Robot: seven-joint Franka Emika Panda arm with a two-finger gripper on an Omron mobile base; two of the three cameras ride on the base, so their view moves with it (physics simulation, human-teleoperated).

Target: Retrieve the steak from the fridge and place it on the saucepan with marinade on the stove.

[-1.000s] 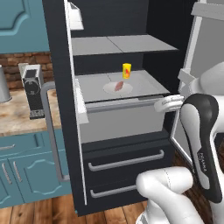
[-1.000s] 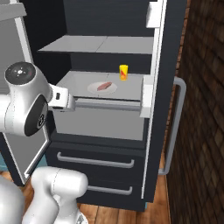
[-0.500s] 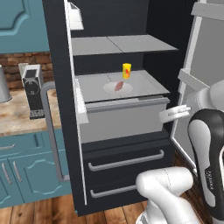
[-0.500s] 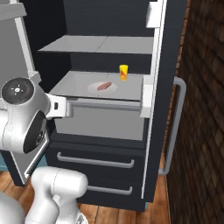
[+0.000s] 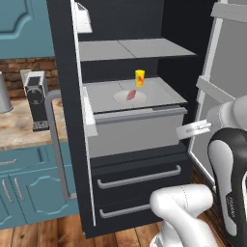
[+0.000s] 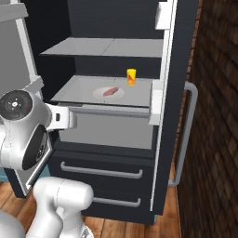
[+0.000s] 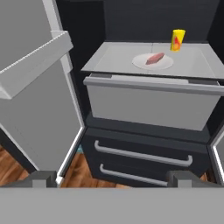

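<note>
Since both fridge [image 5: 67, 120] doors hang open in the left base view, we can see the steak [image 5: 130, 94] on a white plate [image 5: 129, 97] on the middle shelf [image 5: 159, 91], yellow carton [image 5: 139, 77] just behind it. From the right base view, steak [image 6: 110, 92] sits mid-shelf. In the hand view our gripper [image 7: 113, 178] has its tips spread wide, holding nothing, well short of the steak [image 7: 155, 58].

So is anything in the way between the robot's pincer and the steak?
Nothing visible blocks it. The fridge stands open, and the steak lies uncovered on a pale plate on the shelf. A yellow carton stands behind it, off to one side.
</note>
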